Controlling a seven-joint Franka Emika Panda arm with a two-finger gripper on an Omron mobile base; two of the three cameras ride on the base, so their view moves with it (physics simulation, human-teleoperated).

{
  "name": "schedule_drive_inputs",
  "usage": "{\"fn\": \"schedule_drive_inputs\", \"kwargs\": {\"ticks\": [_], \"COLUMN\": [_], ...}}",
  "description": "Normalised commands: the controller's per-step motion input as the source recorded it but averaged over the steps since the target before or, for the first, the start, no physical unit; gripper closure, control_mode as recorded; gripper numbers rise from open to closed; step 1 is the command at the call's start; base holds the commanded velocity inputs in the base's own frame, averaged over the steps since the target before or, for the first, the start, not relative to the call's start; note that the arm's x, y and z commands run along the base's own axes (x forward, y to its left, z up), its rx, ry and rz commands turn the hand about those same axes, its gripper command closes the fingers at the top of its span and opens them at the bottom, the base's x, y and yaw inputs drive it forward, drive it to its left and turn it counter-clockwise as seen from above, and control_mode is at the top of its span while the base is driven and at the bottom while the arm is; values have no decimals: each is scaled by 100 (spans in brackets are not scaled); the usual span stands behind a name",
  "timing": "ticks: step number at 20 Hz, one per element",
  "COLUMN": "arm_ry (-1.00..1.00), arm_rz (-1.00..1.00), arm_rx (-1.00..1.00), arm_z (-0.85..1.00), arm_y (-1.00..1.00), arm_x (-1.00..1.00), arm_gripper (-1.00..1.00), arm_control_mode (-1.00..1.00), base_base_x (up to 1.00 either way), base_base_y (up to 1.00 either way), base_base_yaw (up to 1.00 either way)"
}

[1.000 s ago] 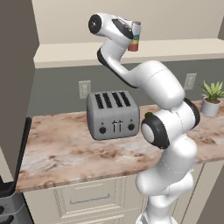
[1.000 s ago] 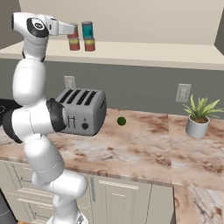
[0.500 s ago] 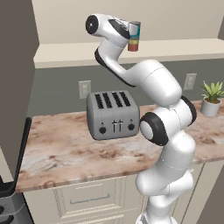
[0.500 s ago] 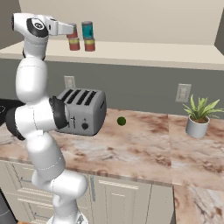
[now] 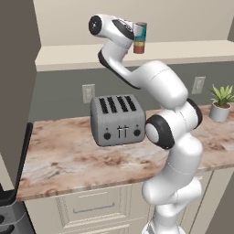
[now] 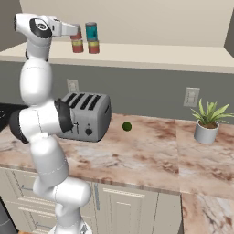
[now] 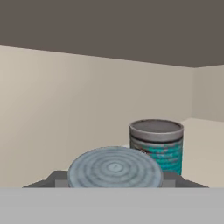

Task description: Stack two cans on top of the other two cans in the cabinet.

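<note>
Now the gripper (image 6: 74, 32) pinches the red can (image 6: 77, 39); it should settle squarely on the can beneath, beside the teal can (image 6: 91, 31).

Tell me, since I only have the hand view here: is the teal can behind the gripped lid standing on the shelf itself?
Observer: No. In the right base view the teal can stands on a red can with a yellow-green band.
Operator: And what is under the can that the gripper has?
Observer: The gripper holds the held can directly above a second banded can; whether the two touch, I cannot tell.
</note>
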Motion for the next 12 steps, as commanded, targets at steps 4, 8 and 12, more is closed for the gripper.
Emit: {"fn": "schedule_drive_inputs", "kwargs": {"ticks": [4,8,12], "arm_ry": [0,0,0], "arm_rz": [0,0,0], "arm_rx": [0,0,0], "arm_z": [0,0,0], "arm_y": [6,6,2], "arm_x": [7,13,15], "arm_gripper": [100,100,100], "arm_control_mode": [-100,-100,-100], "base_base_x": [0,0,0], "base_base_y": [0,0,0], "base_base_yaw": [0,0,0]}}
